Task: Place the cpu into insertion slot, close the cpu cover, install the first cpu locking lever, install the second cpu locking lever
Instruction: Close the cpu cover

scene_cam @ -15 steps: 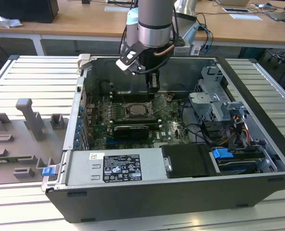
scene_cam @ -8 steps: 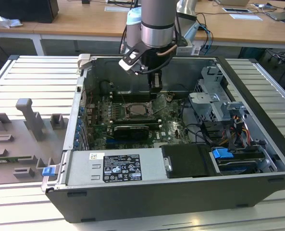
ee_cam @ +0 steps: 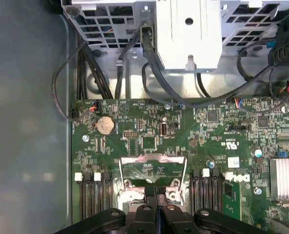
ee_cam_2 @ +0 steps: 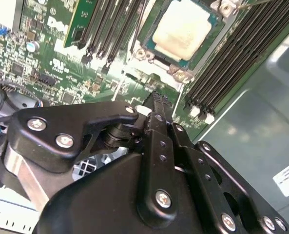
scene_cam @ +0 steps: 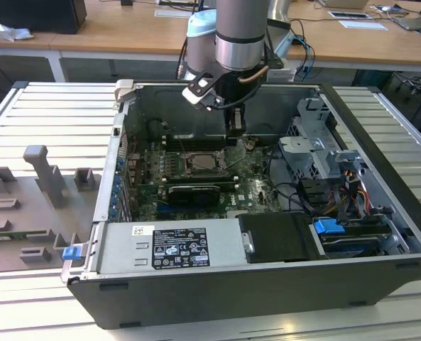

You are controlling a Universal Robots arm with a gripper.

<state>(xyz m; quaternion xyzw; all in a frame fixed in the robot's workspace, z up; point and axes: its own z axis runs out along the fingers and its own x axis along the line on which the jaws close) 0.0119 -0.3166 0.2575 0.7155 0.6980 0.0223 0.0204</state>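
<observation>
- As my gripper point(ee_cam_2: 156, 100) hangs inside the case point(scene_cam: 267, 298) over the board point(ee_cam_2: 51, 63), its fingers are pressed together with nothing between them; both wrist views show the tips meeting.
- The cpu point(ee_cam_2: 183, 27) lies flat in the slot point(ee_cam_2: 147, 52), pale top up, with a thin green edge showing round it; I judge that step done.
- The cover point(ee_cam: 154, 160) seems to stand raised on its hinge in the first wrist view, the board visible through its cut-out; my gripper's tip sits just beside it, though I cannot tell whether they touch.
- I take the cover to be light, thin, stiff sheet metal, smooth enough to slip under a pad; it should swing freely on the hinge; it is better pushed at its free edge, away from the hinge, than pinched.
- The cpu and the slot's contacts look fragile; any pressure belongs on the metal frame, not on the chip.
</observation>
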